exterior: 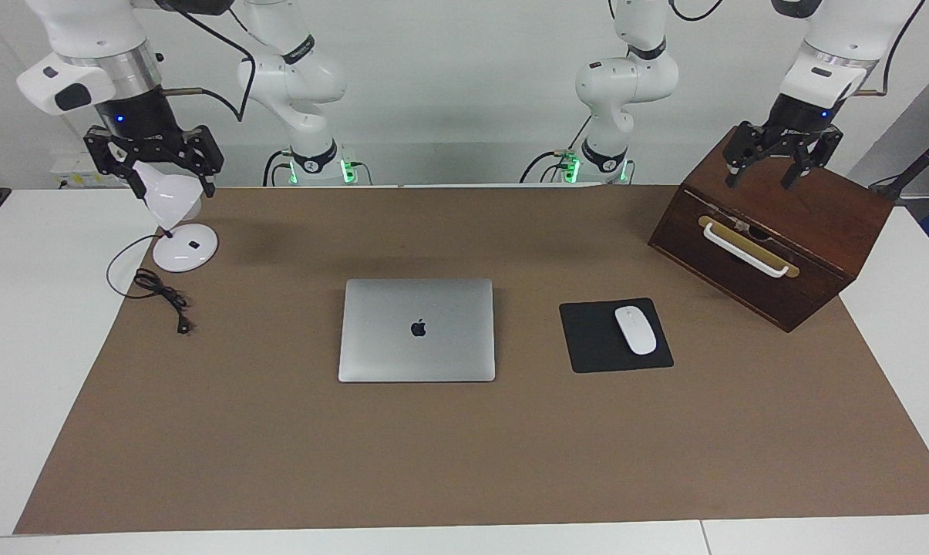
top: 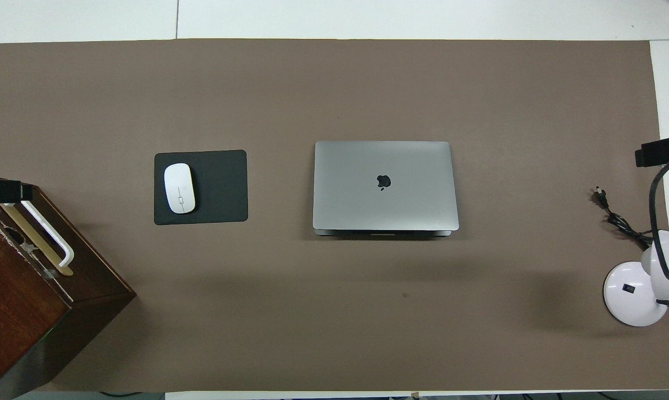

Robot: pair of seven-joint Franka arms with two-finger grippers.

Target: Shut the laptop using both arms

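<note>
The silver-grey laptop (exterior: 417, 330) lies shut and flat on the middle of the brown mat (exterior: 464, 455), its lid with the dark apple logo facing up. It also shows in the overhead view (top: 385, 186). My left gripper (exterior: 772, 176) hangs open and empty in the air over the wooden box (exterior: 772, 231). Only its tip shows in the overhead view (top: 1, 191). My right gripper (exterior: 173, 183) hangs open over the white desk lamp (exterior: 179, 231), with its fingers spread above the lamp's head. Both grippers are well apart from the laptop.
A black mouse pad (exterior: 595, 339) with a white mouse (exterior: 635, 330) lies beside the laptop toward the left arm's end. The wooden box with a white handle stands at that end. The lamp and its black cord (exterior: 159, 291) are at the right arm's end.
</note>
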